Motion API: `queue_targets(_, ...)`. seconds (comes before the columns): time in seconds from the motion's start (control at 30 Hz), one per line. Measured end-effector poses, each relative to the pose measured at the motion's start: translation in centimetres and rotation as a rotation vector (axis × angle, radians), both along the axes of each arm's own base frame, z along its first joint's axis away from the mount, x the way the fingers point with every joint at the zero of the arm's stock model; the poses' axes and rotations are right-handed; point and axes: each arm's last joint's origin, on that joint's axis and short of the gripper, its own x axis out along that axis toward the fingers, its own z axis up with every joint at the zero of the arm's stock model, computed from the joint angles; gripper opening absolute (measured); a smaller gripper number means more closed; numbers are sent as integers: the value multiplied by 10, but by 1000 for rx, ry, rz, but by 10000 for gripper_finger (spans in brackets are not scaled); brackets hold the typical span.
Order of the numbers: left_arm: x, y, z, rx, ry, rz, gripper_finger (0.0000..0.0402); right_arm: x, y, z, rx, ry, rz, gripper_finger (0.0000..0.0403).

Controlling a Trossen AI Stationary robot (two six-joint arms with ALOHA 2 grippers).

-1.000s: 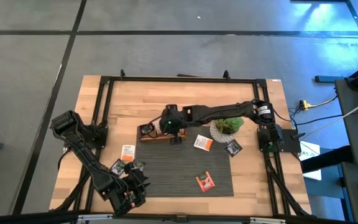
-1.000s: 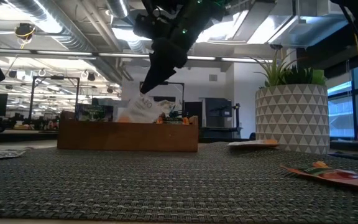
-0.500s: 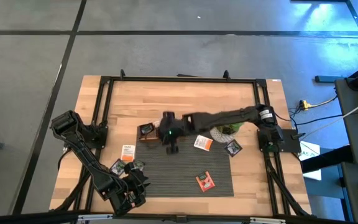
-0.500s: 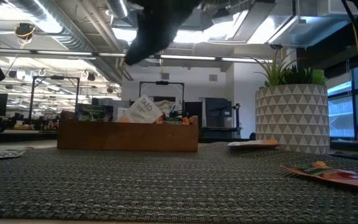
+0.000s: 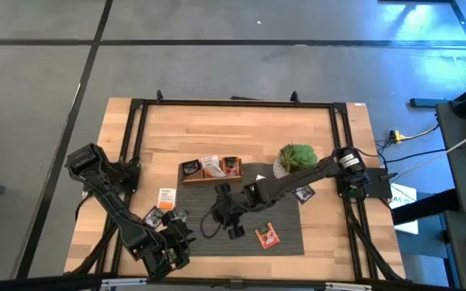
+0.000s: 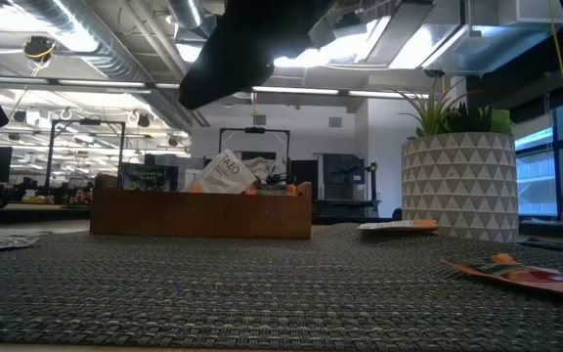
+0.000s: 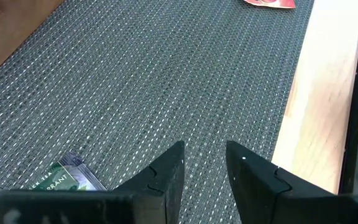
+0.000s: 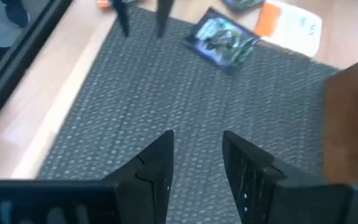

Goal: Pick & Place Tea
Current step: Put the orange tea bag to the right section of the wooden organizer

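Note:
The tea sachets are small flat squares. A dark one point(image 5: 189, 168), a white one point(image 5: 210, 166) and an orange-red one point(image 5: 230, 166) sit in the wooden tray point(image 5: 186, 179); the white one point(image 6: 225, 171) leans upright. Others lie flat: white with orange point(image 5: 166, 198), two dark point(image 5: 154, 217) point(image 5: 176, 214), orange-red point(image 5: 267, 235), dark point(image 5: 303, 192). My right gripper point(image 5: 221, 220) point(image 8: 196, 146) hovers open above the grey mat point(image 5: 285, 218), near the mat's middle. My left gripper point(image 5: 184, 236) point(image 7: 205, 155) waits open at the mat's near left corner, beside a dark sachet point(image 7: 61, 180).
A potted green plant point(image 5: 296, 158) in a patterned white pot point(image 6: 457, 186) stands right of the tray, beside my right arm. A black frame point(image 5: 233, 103) runs around the wooden table. The mat between the tray and the near edge lies open to the low view.
My right gripper has left the tray and swung toward the table's near edge, out over the mat. The white sachet it stood at stays behind, leaning in the tray. My left arm has kept still.

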Motion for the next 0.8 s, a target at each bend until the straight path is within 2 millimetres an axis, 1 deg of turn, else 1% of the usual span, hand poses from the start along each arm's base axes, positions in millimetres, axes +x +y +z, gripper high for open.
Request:
queue_targets(0.13,0,0,0,0,0,0,114,-3,8,3,8,-14,13,139)
queue_targets(0.33,0,0,0,0,0,0,114,-6,17,3,20,-2,14,139)
queue_targets(0.4,0,0,0,0,0,0,114,-6,22,4,27,-27,26,139)
queue_targets(0.47,0,0,0,0,0,0,114,-1,26,8,54,-102,31,139)
queue_targets(0.53,0,0,0,2,0,-1,114,8,30,11,93,-209,35,139)
queue_targets(0.63,0,0,0,12,2,-12,114,19,35,7,128,-322,45,139)
queue_targets(0.7,0,0,0,16,4,-18,114,23,38,5,142,-360,64,139)
queue_targets(0.8,0,0,0,15,4,-18,114,22,45,-3,144,-348,94,139)
